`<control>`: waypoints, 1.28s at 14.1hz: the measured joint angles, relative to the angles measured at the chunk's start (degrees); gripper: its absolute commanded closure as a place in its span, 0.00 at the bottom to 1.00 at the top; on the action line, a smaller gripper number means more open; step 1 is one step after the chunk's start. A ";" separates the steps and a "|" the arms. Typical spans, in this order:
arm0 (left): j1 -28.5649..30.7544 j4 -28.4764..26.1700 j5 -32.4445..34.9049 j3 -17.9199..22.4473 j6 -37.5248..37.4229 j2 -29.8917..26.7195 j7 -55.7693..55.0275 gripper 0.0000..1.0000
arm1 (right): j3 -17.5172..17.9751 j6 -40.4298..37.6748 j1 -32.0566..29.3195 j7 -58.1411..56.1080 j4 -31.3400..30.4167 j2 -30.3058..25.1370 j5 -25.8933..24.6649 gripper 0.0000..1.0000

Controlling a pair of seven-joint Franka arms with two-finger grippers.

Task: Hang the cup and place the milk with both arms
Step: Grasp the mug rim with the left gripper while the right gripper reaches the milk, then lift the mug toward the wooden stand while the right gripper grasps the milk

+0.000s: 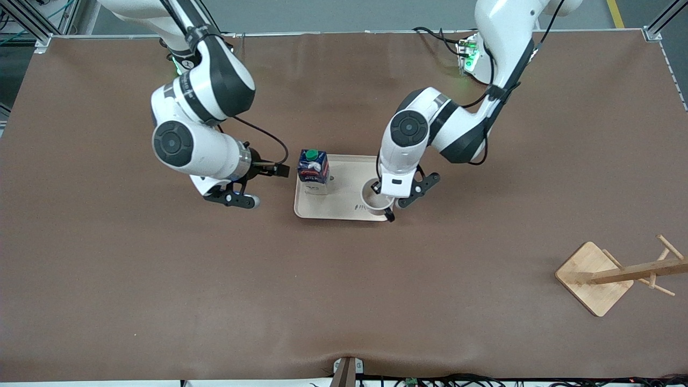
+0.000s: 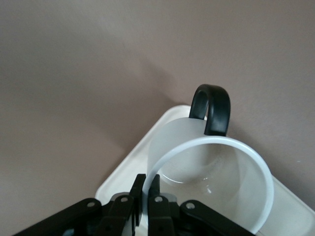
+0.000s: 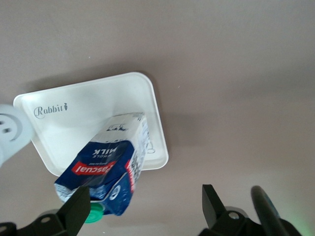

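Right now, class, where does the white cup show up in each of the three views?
Front view: the cup is held just above the tray, under the left gripper.
Left wrist view: the cup fills the lower middle, rim pinched.
Right wrist view: cup's smiley side at the edge.
Shared landmark: the tray.

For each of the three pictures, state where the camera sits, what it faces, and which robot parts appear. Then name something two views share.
Front view: high across the table, facing both arms' bases; shows both arms, the tray and a wooden mug rack.
Left wrist view: on the left arm's wrist, above the cup; left end effector is shut on its rim.
Right wrist view: on the right arm's wrist, facing the milk; right end effector is open.
Shared: the tray appears in all three.
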 measured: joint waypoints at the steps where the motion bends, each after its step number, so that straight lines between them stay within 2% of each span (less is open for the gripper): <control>1: 0.99 0.05 0.01 0.06 -2.09 -1.81 1.74 1.00 | 0.00 0.27 0.88 2.12 -0.04 0.00 0.11 0.00; 8: 11.66 2.33 0.06 0.31 -13.90 -9.74 20.20 1.00 | -0.01 9.76 8.01 8.11 -1.11 0.97 1.28 0.00; 15: 21.19 7.07 0.06 0.41 -15.67 -10.42 37.32 1.00 | -0.11 9.91 10.00 8.22 -2.60 2.98 -4.84 0.00; 18: 25.28 9.22 0.07 0.49 -16.44 -10.45 46.16 1.00 | -0.12 10.68 10.75 8.70 -3.29 3.48 -5.39 0.00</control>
